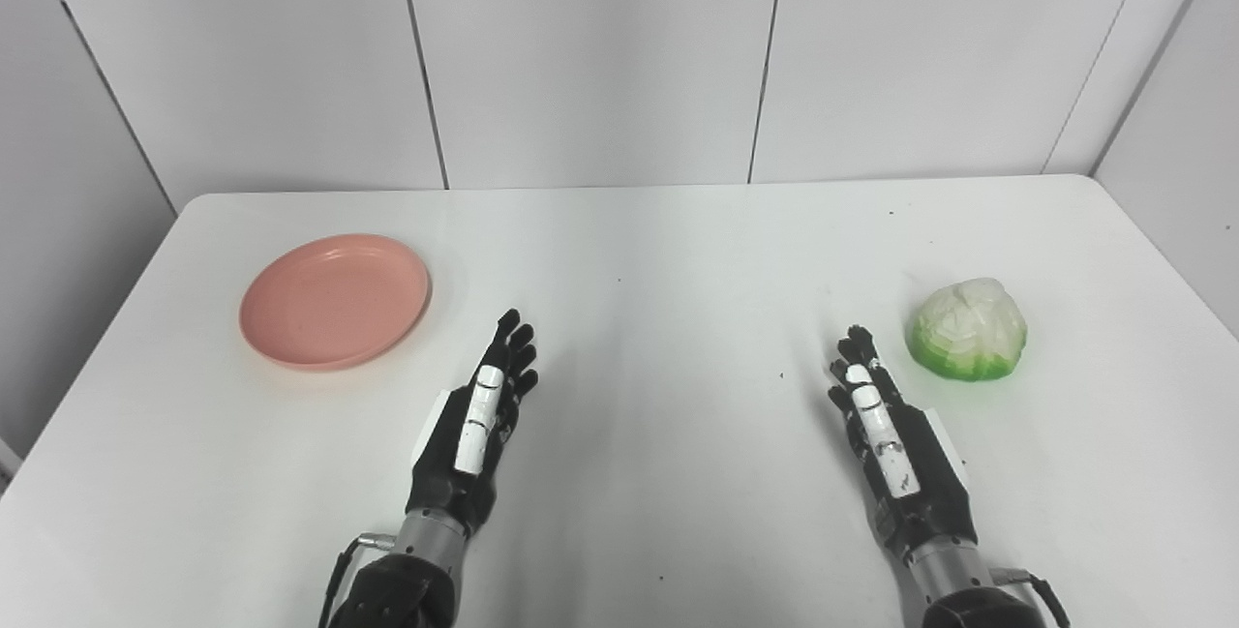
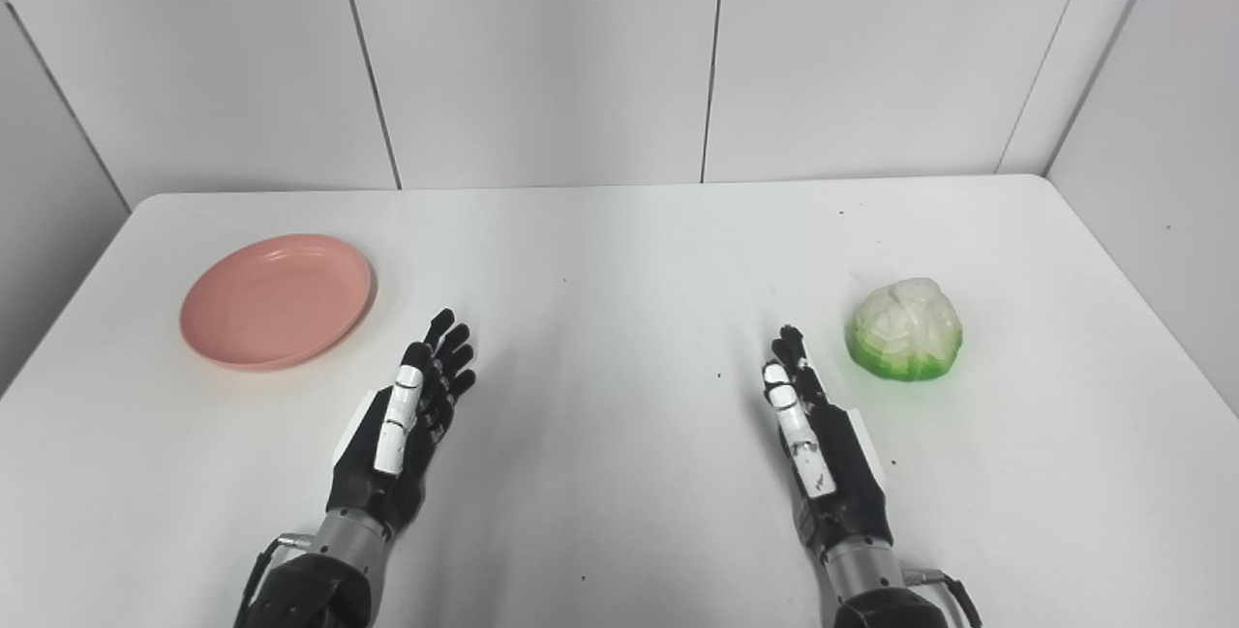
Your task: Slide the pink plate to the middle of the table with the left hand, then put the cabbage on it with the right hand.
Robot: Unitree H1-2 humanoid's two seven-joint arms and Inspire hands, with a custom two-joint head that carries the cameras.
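Your left hand [image 1: 474, 420], fingers straight and apart, holding nothing, lies near the round pink plastic plate [image 1: 335, 300], which sits ahead and to its left on the white surface [image 1: 658, 251]. The pale green cabbage [image 1: 967, 329] sits just beside your empty, spread right hand [image 1: 886, 434].

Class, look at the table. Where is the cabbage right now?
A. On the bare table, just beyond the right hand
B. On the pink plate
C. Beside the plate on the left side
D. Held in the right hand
A: the cabbage sits on the white table, apart from the open right hand and far from the empty pink plate.
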